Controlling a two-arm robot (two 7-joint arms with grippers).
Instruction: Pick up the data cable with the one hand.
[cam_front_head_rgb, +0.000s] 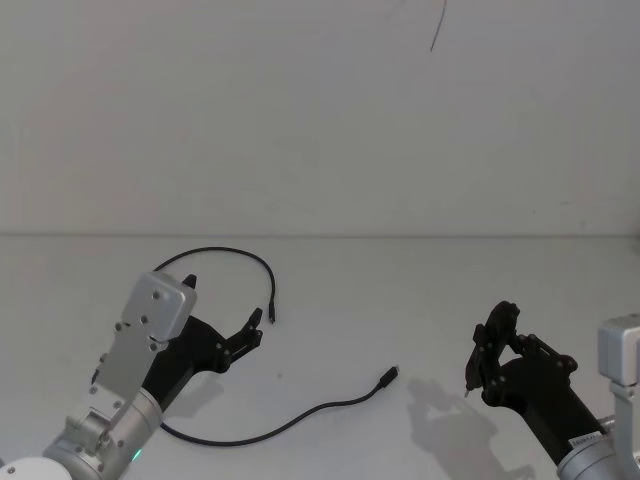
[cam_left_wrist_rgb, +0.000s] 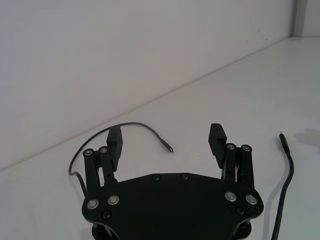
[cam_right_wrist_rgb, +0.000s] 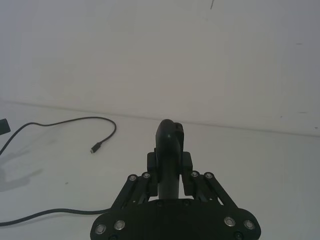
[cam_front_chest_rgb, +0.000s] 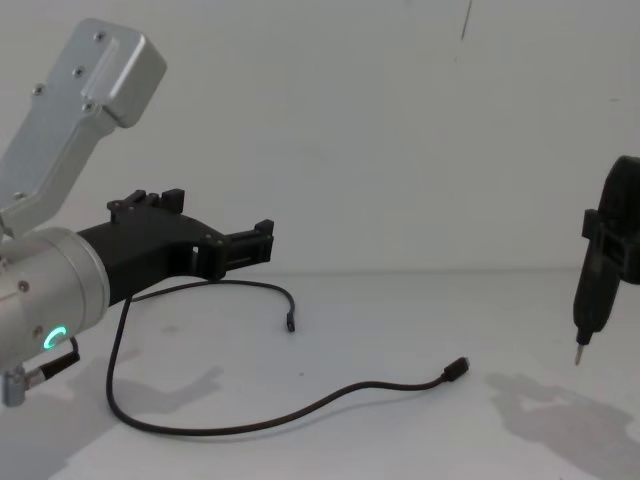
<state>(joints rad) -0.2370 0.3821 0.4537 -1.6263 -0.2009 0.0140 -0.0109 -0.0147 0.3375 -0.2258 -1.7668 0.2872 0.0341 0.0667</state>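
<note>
The data cable (cam_front_head_rgb: 330, 404) is a thin black cord lying loose on the white table. One plug (cam_front_head_rgb: 390, 375) points right at mid-table; the other plug (cam_front_head_rgb: 272, 318) ends an arc that curls behind my left arm. My left gripper (cam_front_head_rgb: 222, 302), black and angular on a silver arm with a green ring light (cam_front_chest_rgb: 52, 338), hovers open above the table inside that arc, holding nothing. In the left wrist view its fingers (cam_left_wrist_rgb: 115, 142) straddle the far plug. My right gripper (cam_front_head_rgb: 488, 360) holds a black tool off to the right, its metal tip (cam_front_chest_rgb: 578, 355) pointing down.
The white table (cam_front_head_rgb: 400, 290) meets a plain white wall (cam_front_head_rgb: 320, 120) behind it. A thin dark line (cam_front_head_rgb: 438, 28) marks the wall high up. Shadows of both arms fall on the table surface.
</note>
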